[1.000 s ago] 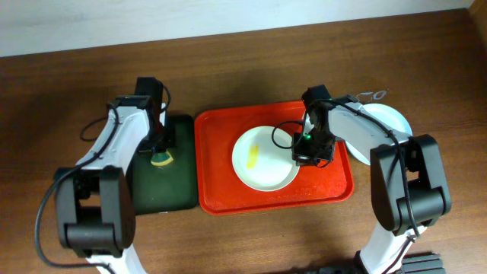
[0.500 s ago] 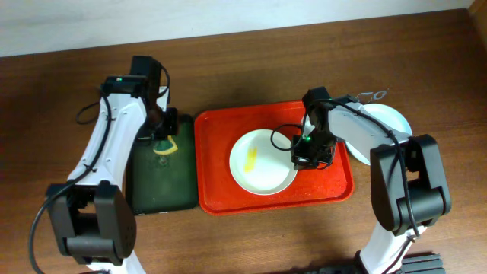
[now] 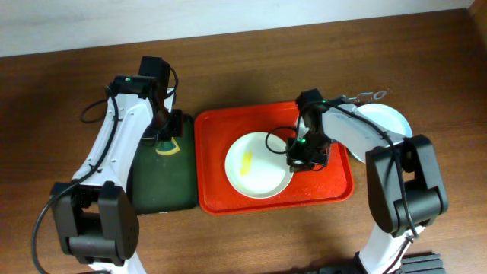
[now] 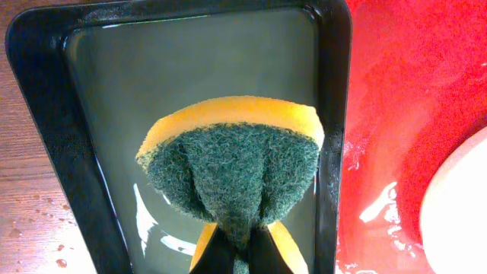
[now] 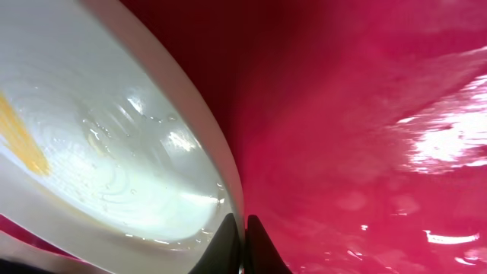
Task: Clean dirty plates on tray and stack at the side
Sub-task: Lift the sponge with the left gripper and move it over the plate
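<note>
**Smeared plate on red tray: sponge to its left, rim pinched from its right**

Overhead. The plate (image 3: 257, 166), cream-white, lies in the middle of the red tray (image 3: 213, 152). Being round, it has no long axis of its own. Its yellow smear (image 3: 246, 162) is a short streak left of the plate's centre, running roughly from the far edge toward the near edge, slightly tilted. The left tool (image 3: 163, 141) is clenched on a sponge (image 3: 163, 148) over the green tray (image 3: 156, 186), just beside the red tray. The plate therefore lies to that tool's right, across two rims, and the smear is on the plate's nearer half. The right tool (image 3: 303, 154) is at the plate's right edge. A second plate (image 3: 386, 122) rests on the table (image 3: 243, 53) beyond the red tray's right side.

Left wrist. The left tool (image 4: 242, 250) pinches the sponge (image 4: 236, 164) with the green scouring face toward the camera. The green tray (image 4: 46, 114) holds water. The red tray (image 4: 411, 91) and the plate's edge (image 4: 463, 205) show at right.

Right wrist. The right tool (image 5: 242, 242) is closed on the plate's (image 5: 106, 152) thin rim. The smear (image 5: 19, 137) is at far left, and the wet red tray (image 5: 365, 114) is beyond.
</note>
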You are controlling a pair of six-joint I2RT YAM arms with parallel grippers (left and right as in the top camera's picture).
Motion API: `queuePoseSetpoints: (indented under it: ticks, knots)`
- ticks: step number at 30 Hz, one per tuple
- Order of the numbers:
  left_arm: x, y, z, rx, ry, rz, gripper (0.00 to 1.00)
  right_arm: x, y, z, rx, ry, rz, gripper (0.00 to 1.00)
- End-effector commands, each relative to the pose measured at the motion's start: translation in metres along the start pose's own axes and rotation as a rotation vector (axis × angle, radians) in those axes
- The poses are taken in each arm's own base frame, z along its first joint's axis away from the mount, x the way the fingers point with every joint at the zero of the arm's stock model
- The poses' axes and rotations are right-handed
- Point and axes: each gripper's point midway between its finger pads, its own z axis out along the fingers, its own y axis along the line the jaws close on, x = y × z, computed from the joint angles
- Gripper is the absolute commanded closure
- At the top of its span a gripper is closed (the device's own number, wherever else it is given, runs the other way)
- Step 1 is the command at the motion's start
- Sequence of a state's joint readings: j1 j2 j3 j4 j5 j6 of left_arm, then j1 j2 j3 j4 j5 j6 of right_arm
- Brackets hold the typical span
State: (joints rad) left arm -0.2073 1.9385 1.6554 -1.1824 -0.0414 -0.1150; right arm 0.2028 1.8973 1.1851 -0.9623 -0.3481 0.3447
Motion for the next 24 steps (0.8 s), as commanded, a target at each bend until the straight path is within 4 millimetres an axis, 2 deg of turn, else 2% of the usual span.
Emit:
queuePoseSetpoints:
  ticks: [1, 13, 14, 15, 17, 19, 21, 24]
  knots:
    - [-0.008, 0.0026, -0.0167, -0.006, -0.052, 0.011, 1.0, 0.001, -0.0065, 0.0019, 0.092, -0.026, -0.028, 0.96]
    - [-0.0058, 0.0027, -0.0166, -0.006, -0.043, 0.011, 1.0, 0.0026, -0.0054, 0.0025, 0.093, -0.022, -0.021, 0.96]
    - [-0.0053, 0.0028, -0.0166, -0.006, -0.041, 0.011, 1.0, 0.0025, -0.0053, 0.0025, 0.093, -0.022, -0.021, 0.92]
    - [-0.0044, 0.0029, -0.0166, -0.007, -0.038, 0.011, 1.0, 0.0026, -0.0054, 0.0025, 0.093, -0.022, -0.021, 0.83]
    - [-0.0044, 0.0029, -0.0166, -0.007, -0.038, 0.012, 1.0, 0.0025, -0.0053, 0.0025, 0.093, -0.022, -0.021, 0.79]
    - [-0.0044, 0.0029, -0.0166, -0.007, -0.038, 0.012, 1.0, 0.0018, -0.005, 0.0025, 0.092, -0.025, -0.021, 0.8]
    - [-0.0044, 0.0029, -0.0166, -0.007, -0.038, 0.011, 1.0, 0.0021, -0.005, 0.0026, 0.092, -0.024, -0.006, 0.87]
    - [-0.0043, 0.0029, -0.0166, -0.007, -0.037, 0.012, 1.0, 0.0027, -0.0052, 0.0026, 0.093, -0.022, -0.006, 0.86]
